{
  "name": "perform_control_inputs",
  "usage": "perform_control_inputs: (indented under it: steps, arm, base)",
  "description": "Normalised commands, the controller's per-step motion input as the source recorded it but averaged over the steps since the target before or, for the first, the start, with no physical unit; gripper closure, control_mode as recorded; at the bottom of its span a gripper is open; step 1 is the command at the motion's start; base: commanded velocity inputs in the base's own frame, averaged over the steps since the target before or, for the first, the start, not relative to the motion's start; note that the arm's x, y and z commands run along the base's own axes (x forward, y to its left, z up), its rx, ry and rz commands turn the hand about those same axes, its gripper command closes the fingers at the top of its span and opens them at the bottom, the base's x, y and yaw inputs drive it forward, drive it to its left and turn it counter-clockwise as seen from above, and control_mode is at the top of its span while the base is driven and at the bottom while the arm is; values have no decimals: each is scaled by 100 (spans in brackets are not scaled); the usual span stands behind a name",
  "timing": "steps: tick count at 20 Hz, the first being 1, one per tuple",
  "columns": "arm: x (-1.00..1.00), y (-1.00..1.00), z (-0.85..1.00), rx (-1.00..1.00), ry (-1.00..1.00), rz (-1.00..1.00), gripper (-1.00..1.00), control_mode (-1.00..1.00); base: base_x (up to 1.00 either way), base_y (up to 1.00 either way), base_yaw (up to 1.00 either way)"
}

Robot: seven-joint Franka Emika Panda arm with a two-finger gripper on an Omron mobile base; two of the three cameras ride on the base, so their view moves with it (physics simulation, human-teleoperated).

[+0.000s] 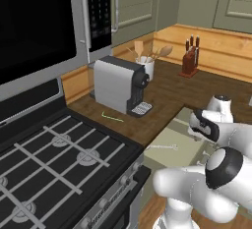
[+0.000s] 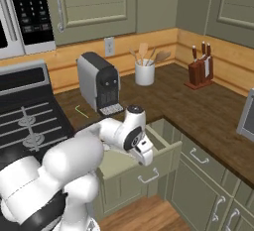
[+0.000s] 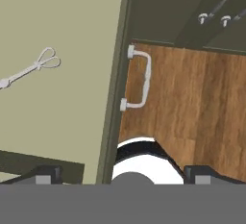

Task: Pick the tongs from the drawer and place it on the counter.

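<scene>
Plainly, hand view shows the tongs' (image 3: pixel 30 69) looped handles (drawer (image 3: pixel 72 122) open); gripper (image 3: pixel 120 177) spread, holding nothing

text: none legible | microwave keypad (image 2: pixel 31 8): pale key markings were too small and blurred to read | brands: none

Tongs (image 3: pixel 30 68) head cut off by hand view's left edge

A home kitchen: stove (image 1: pixel 54 159) at 7 o'clock, microwave (image 1: pixel 44 21) above it, coffee machine (image 1: pixel 120 85), knife block (image 1: pixel 190 58) at 1 o'clock on the counter (image 1: pixel 172 88), panelled cabinets (image 2: pixel 94 4).
</scene>
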Motion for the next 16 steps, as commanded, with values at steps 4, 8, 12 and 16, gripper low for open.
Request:
perform_control_inputs:
  steps: [4, 8, 12, 16]
  arm:
    - [49, 0, -51, 0, 2, -5, -100, -100]
    - [49, -2, -52, 0, 2, -2, -100, -100]
    - [43, -14, -54, 1, 2, -1, -100, -100]
    - [11, -31, -40, 4, 1, 0, -100, -100]
  base:
    - [0, 0, 0]
    - [0, 0, 0]
    - [0, 0, 0]
    - [0, 0, 0]
